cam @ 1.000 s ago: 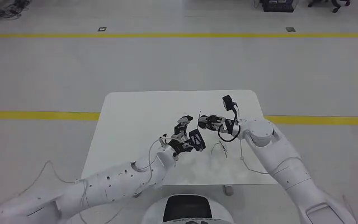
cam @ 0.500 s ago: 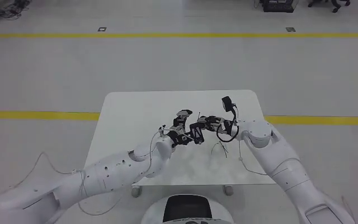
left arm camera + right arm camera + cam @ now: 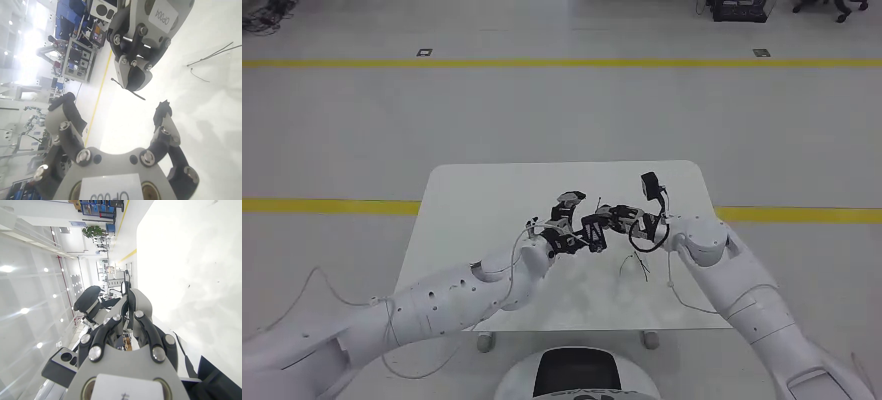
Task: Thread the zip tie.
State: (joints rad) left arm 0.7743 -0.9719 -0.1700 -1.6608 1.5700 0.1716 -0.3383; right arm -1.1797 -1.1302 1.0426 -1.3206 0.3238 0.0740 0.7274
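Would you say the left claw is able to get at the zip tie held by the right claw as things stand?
Probably yes: the left claw is open, and the tail of the zip tie sticks out of the shut right claw toward its gap, with nothing in between.

1. Left gripper [image 3: 113,103]: fingers spread wide, with an open gap between them.
2. Right gripper [image 3: 130,85]: blocks the way straight ahead, clamped on a zip tie [image 3: 139,96] whose tip juts toward that gap.
3. Loose ties [image 3: 209,54]: flat on the table [image 3: 472,200] beside the right arm, apart from both grippers.
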